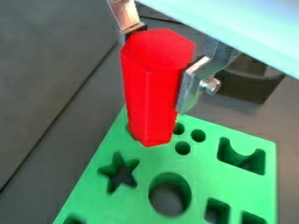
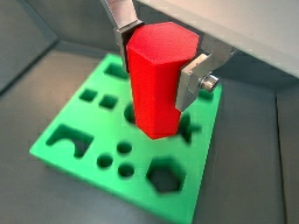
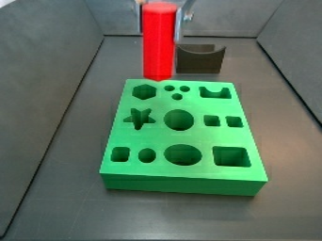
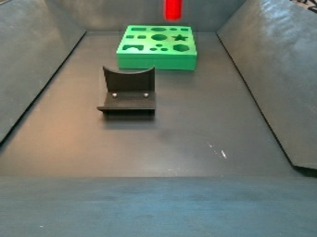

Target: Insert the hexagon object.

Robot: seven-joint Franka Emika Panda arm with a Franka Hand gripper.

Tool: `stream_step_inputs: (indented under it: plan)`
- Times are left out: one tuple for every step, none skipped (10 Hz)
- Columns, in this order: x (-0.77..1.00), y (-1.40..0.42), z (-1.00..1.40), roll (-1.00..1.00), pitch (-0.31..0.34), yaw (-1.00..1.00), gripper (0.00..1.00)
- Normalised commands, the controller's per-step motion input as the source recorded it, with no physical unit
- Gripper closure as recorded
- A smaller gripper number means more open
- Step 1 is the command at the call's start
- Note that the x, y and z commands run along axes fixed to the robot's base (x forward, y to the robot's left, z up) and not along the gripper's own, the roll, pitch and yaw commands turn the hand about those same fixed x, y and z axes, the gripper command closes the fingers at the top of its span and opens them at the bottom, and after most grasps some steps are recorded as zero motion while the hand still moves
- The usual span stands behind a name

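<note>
Tall glossy bright red hexagonal prism peg (image 2: 159, 80), flat-topped with sharp vertical edges, held upright at upper centre in a side view (image 3: 157, 40). Clamped between silver-plated gripper (image 1: 163, 50) fingers, above the green plastic board (image 3: 184, 136) with shaped cut-outs, lower end near its far edge.

No legible text, label, brand, number or sign appears in any view. The gripper (image 2: 158, 48), in the upper centre of both wrist views, shows bare silver finger plates clamped on the hexagon object (image 2: 160, 80), whose glossy red faces are unmarked. The green board (image 3: 184, 137), centre of a side view, carries only shaped cut-outs, no lettering. The fixture (image 4: 128, 93), left of centre in a side view, is plain and dark, and the grey floor (image 4: 186, 148) bears only a few small white scuff marks.
</note>
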Motion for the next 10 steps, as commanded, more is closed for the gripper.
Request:
stream_step_inputs:
  plan:
    - [0.00, 0.27, -0.83, 0.13, -0.004, -0.70, 1.00]
    - [0.00, 0.23, -0.84, 0.06, 0.000, -0.79, 1.00]
    - [-0.09, 0.33, -0.67, 0.00, 0.000, -0.69, 1.00]
    - [-0.07, 0.34, -0.26, 0.00, 0.000, -0.10, 1.00]
    - [0.00, 0.26, -0.15, 0.00, 0.000, 0.00, 1.00]
    - [-0.07, 0.11, -0.16, -0.05, 0.000, 0.00, 1.00]
    - [-0.11, 0.07, -0.11, -0.03, 0.000, -0.01, 1.00]
    - [-0.21, 0.00, 0.00, 0.00, 0.000, 0.00, 1.00]
    - [-0.19, -0.02, -0.01, 0.00, 0.000, 0.12, 1.00]
    - [-0.17, -0.04, -0.04, -0.01, -0.034, 0.29, 1.00]
